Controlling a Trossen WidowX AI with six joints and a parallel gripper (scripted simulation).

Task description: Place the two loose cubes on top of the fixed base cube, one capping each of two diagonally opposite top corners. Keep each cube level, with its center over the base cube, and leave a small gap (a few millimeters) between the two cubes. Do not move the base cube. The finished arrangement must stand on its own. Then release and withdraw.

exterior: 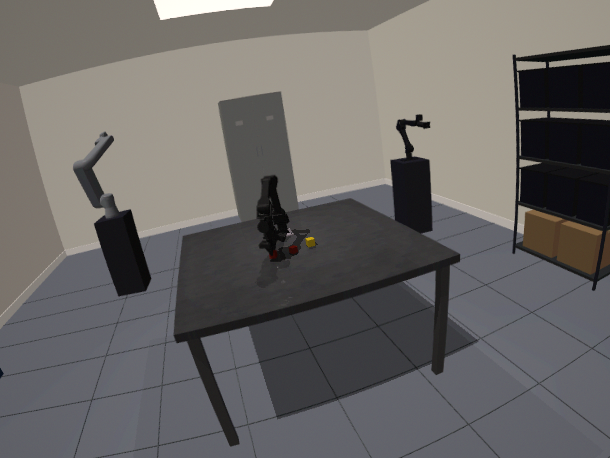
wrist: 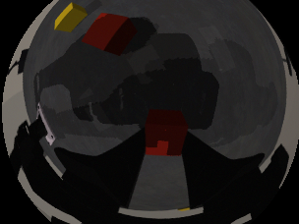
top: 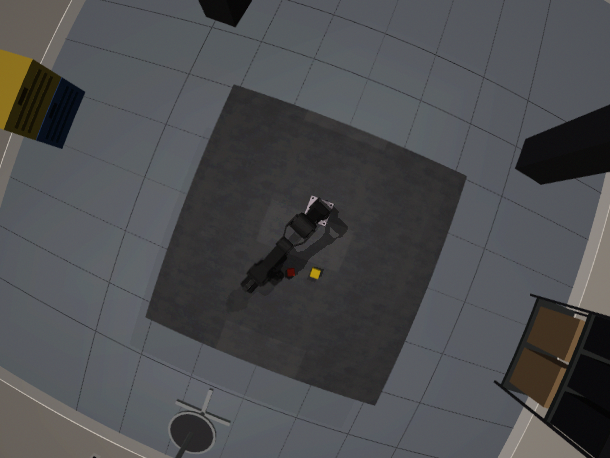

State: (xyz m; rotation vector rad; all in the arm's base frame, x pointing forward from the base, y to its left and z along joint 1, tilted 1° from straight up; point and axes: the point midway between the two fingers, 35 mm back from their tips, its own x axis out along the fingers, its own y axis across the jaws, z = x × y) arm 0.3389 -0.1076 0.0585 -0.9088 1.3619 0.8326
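Observation:
My gripper (exterior: 273,251) (wrist: 164,133) points down low over the table, its fingers shut on a dark red cube (exterior: 273,256) (wrist: 166,120). A fingertip is against each of two opposite sides of it. The arm hides this cube in the top view. A second red cube (top: 291,272) (exterior: 293,249) (wrist: 108,33) sits on the table beside the arm, apart from the held one. A yellow cube (top: 315,273) (exterior: 310,242) (wrist: 70,18) sits beyond it, with a gap between them. No cube rests on the yellow cube or on the second red cube.
The dark table (top: 380,310) (exterior: 225,305) carries the arm on a pale base plate (top: 312,200) (wrist: 45,124). The arm stretches from that plate past the second red cube. Shelving (exterior: 516,150), two pedestals with other arms and a stool stand away from the table.

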